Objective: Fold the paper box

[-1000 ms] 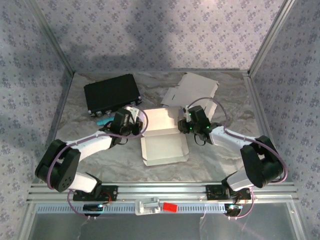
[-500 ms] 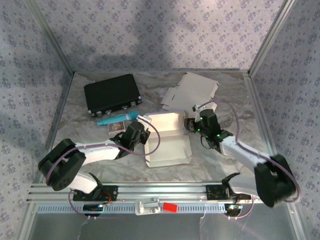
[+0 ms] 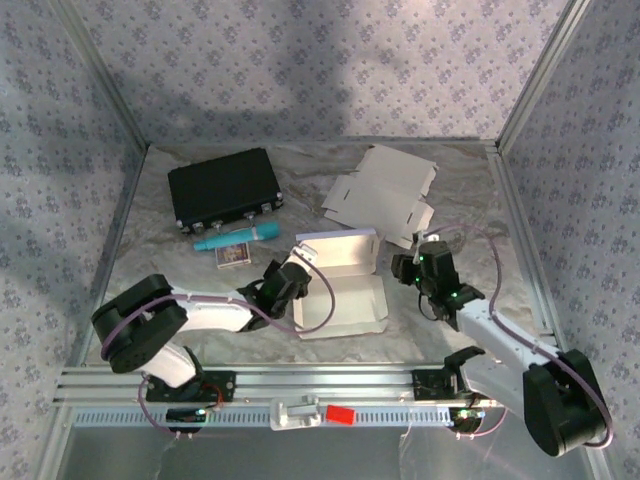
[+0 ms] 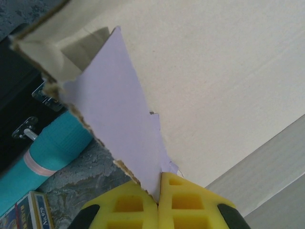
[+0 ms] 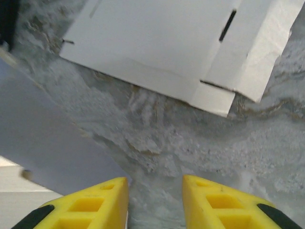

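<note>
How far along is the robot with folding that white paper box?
Partly done. The paper box has its tray walls standing and its lid raised behind. In hand: the left gripper is shut on a side flap; the right gripper is open, holding nothing. Left: tucking the flaps and closing the lid.

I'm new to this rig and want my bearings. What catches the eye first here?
The half-folded white paper box sits at the centre with its lid raised, and the left tool is shut on one of its side flaps. The right tool hangs open to its right, near a flat white cardboard blank further back.
</note>
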